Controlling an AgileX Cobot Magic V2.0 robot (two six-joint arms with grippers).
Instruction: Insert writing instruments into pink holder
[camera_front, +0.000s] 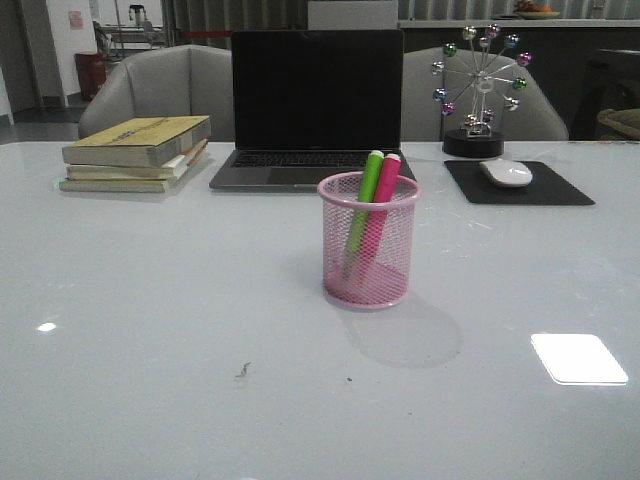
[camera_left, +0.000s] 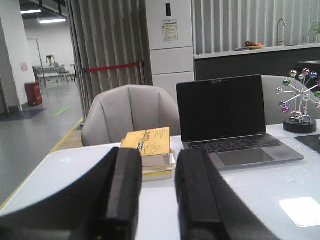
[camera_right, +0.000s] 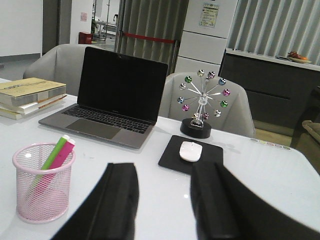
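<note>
Dim room, glare patch on table (camera_front: 150, 300), slightly soft

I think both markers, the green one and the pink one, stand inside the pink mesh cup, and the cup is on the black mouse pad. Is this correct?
Not quite. The green marker and the pink marker do stand inside the pink mesh cup, but the cup rests on the bare white table, in front of the laptop. The black mouse pad holds only the white mouse. The front view shows this.

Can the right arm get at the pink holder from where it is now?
Probably yes: the right gripper is open with bare table between it and the pink holder; the mouse and laptop sit farther back.
</note>
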